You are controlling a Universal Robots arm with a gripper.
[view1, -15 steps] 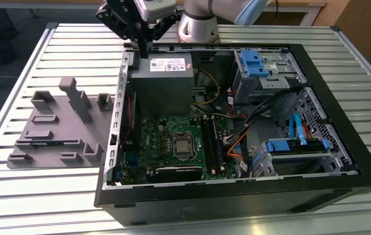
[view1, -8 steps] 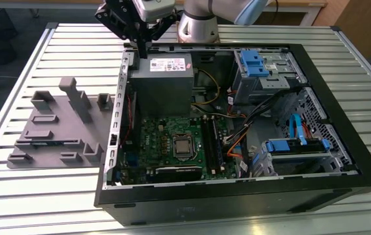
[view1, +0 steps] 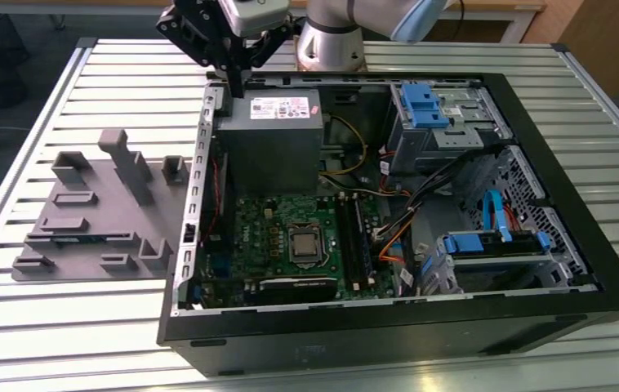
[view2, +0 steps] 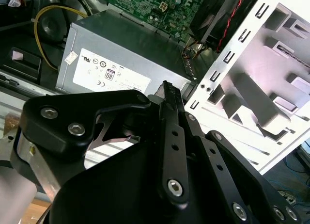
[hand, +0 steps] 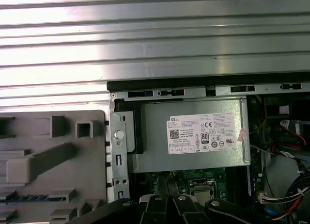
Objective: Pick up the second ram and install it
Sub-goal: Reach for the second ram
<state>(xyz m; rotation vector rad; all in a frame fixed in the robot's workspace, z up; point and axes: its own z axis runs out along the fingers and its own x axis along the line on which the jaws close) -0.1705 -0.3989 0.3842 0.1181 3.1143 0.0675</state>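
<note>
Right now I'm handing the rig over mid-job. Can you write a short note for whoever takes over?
The hand is shut and empty, above the computer case rim beside the power supply.
The ram stick lies in a slot of the grey tray, to the exterior view's left of the case, apart from the hand.
Done: nothing on this stick.
Left: pickup, then install on the motherboard.
</note>
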